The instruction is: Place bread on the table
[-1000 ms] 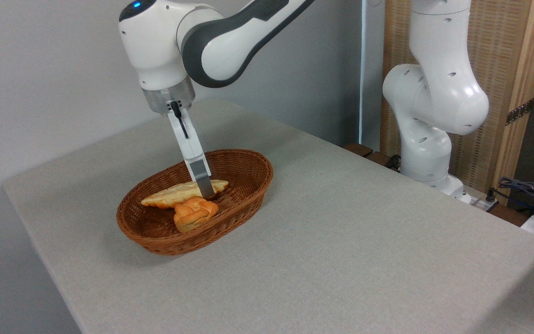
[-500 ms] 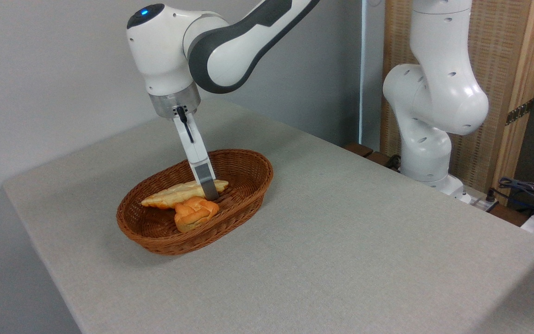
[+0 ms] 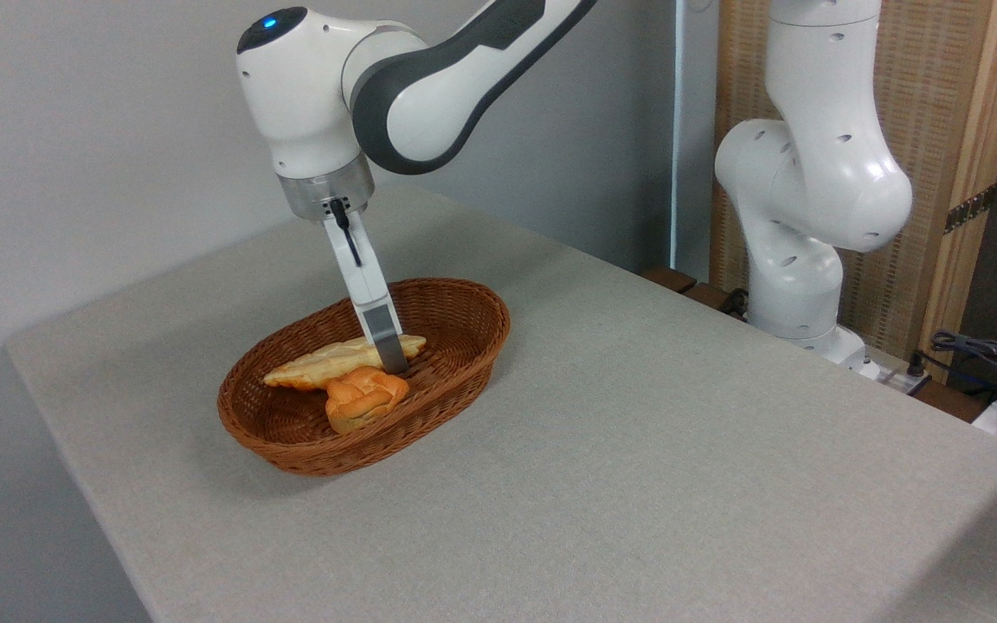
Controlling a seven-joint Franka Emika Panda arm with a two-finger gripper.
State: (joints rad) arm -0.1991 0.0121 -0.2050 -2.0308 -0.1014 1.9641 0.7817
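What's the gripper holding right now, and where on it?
Cannot tell. The gripper is down in the basket at the right end of the bread, but only one finger shows, so a closed grip isn't confirmed.

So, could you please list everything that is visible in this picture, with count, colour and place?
bread: one, pale yellow with brown edges, lying in the basket
bun: one, orange, in the basket in front of the bread
basket: one, brown wicker, on the left part of the table
table: one, light grey, fills the lower picture
wooden panel: one, light brown, behind the arm's base
cables: several, dark, at the right edge
arm: one, white and grey, reaching from the right
gripper: one, at the right end of the bread; open or shut unclear
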